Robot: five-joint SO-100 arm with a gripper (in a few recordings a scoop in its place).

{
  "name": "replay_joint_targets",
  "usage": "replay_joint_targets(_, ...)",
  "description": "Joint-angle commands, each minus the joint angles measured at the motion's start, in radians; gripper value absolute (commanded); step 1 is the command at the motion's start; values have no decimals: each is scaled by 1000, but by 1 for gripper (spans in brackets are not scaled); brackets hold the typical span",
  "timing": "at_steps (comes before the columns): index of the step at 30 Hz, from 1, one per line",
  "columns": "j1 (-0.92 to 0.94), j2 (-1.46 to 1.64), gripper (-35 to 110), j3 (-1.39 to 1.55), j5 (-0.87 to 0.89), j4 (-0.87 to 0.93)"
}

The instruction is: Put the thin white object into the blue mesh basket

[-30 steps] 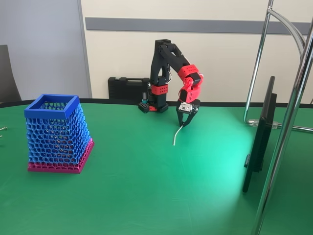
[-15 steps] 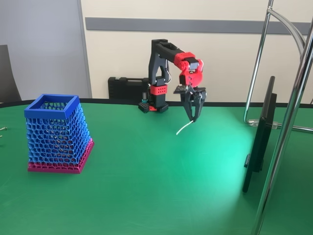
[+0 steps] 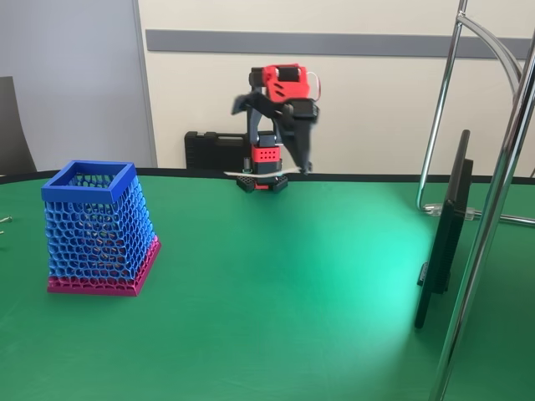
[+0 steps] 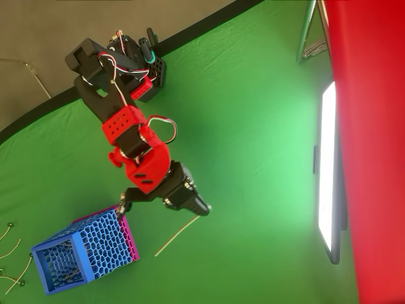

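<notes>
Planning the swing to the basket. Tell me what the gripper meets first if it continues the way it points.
Likely the green table: the gripper, holding the thin white object, points downward, clear of the blue mesh basket. Depth is unclear.

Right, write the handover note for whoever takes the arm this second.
Pincer: shut on the thin white object, gripping one end; the strip sticks out sideways, raised above the green table.
Blue mesh basket: upright on the table at the left of the fixed view, apart from the arm. In the overhead view something pale lies inside; too small to tell what.
Done: strip picked up and carried in the air.
Left: bring the pincer over the basket's open rim and release the strip inside.
</notes>
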Motion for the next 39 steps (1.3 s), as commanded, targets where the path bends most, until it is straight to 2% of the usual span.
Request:
replay_joint_targets(1, 91, 51, 0, -48, 81, -72)
replay_joint_targets(13, 410, -52, 0, -115, 405, -305)
replay_joint_targets(36, 741, -414, 1, -436, 859, -333)
replay_joint_targets(39, 779, -446, 8, -430, 871, -376)
